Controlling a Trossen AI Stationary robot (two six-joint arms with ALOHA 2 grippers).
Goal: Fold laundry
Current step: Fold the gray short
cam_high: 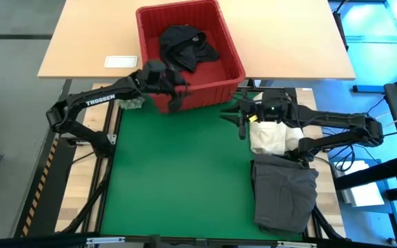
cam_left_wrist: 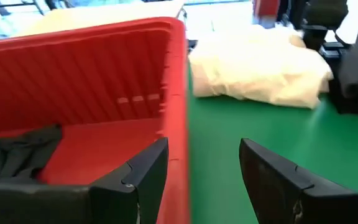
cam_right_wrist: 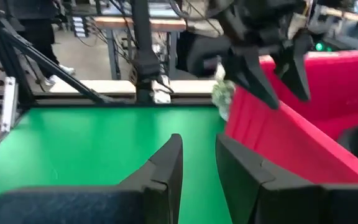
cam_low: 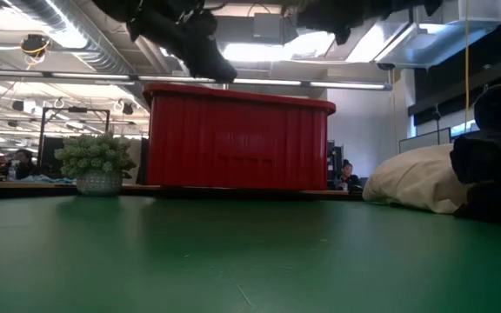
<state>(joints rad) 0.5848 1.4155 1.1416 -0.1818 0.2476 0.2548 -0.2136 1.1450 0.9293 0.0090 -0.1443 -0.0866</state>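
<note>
A black garment of the laundry lies in the red basket; part of it shows in the left wrist view. A dark grey garment lies folded at the green mat's right near corner. My left gripper hangs open over the basket's near wall, one finger inside the rim line and one outside, touching nothing. My right gripper hovers above the mat just right of the basket, its fingers a narrow gap apart with nothing between them.
A cream-white cloth heap lies under my right arm, beside the grey garment. A small potted plant stands left of the basket and a white card lies on the wooden table. The green mat lies bare at centre and left.
</note>
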